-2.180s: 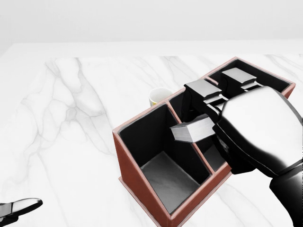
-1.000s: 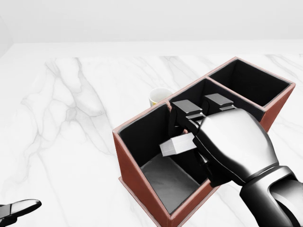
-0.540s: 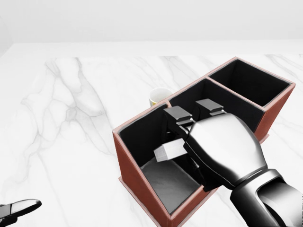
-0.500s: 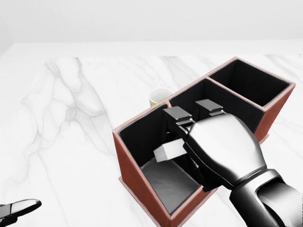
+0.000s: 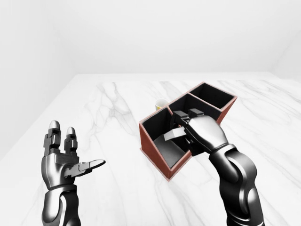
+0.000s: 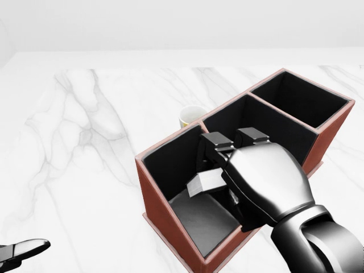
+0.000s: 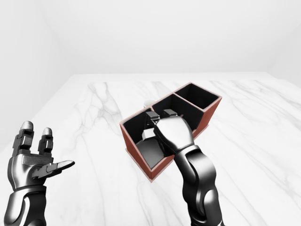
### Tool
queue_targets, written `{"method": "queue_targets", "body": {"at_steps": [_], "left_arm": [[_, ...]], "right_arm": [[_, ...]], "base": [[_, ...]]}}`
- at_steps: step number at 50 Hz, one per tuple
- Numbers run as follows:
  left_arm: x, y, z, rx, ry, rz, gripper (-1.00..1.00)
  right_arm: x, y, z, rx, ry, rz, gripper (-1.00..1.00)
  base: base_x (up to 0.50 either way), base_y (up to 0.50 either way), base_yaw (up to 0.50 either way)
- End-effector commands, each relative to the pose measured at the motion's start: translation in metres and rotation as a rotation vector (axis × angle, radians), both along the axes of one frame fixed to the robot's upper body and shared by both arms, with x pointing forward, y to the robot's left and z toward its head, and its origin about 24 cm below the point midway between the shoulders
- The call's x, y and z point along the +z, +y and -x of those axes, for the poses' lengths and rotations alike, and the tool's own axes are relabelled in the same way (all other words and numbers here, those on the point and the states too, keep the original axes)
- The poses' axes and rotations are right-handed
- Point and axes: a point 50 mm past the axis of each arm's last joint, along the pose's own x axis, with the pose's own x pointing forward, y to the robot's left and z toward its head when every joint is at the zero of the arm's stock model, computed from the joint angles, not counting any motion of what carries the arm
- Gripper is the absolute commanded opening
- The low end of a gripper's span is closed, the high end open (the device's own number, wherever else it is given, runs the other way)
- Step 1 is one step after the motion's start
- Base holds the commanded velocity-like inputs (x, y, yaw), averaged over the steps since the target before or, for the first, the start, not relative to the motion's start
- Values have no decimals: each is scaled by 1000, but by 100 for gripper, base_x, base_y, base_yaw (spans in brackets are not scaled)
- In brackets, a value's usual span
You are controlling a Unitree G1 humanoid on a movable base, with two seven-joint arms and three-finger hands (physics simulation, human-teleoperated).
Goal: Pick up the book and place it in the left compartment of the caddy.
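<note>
The caddy [image 6: 153, 193] is a red-brown box with three black compartments, set at a slant on the marble table. My right hand [image 6: 219, 165] is shut on the grey book [image 6: 206, 182], which shows as a pale block sticking out to the left of my fingers. The book sits over the left compartment [image 6: 202, 219], just below its rim, above the grey floor. My left hand [image 5: 70, 162] is held up open, palm inward, far to the left in the left-eye view, with nothing in it.
A small cream cup [image 6: 191, 117] stands just beyond the caddy's left compartment. The middle compartment [image 6: 259, 122] and right compartment [image 6: 298, 99] hold nothing. The white marble table [image 6: 85, 142] spreads wide to the left.
My right hand has carried the book from above the middle divider leftward and down into the left compartment. In the last half second it barely sank. The left hand stayed put.
</note>
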Motion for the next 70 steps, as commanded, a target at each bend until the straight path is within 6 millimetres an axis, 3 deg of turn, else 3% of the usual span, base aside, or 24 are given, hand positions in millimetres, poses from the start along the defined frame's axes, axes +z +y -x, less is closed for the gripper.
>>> {"method": "queue_targets", "body": {"at_steps": [1,70], "left_arm": [[-1,0,0,1,3,1,100],[-6,2,0,0,5,13,100]], "right_arm": [[-3,0,0,-20,17,-31,-100],[-31,11,-12,-60,142,-9,-100]], "base": [[0,0,0],[0,0,0]]}}
